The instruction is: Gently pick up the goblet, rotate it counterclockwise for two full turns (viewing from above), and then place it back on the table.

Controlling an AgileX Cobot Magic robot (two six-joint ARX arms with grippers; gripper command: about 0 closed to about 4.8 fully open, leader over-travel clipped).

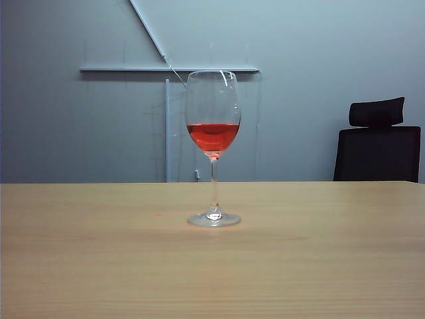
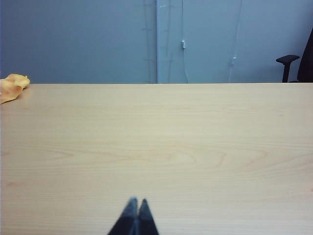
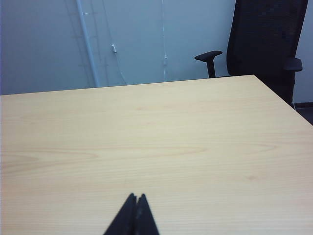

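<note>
The goblet point(image 1: 213, 147) stands upright on the tabletop point(image 1: 80, 266), its long axis vertical from the round foot through the thin stem to the bowl of red liquid. It appears in the exterior view only; neither wrist view catches it, so which arm is nearer to the goblet cannot be told. The left end effector point(image 2: 134, 201) is clenched, its tips meeting over bare tabletop and gripping nothing. The right end effector point(image 3: 136, 197) is likewise clenched and empty. Either would probably have to release its tips before reaching the goblet's stem (a sideways approach suits an upright glass).
</note>
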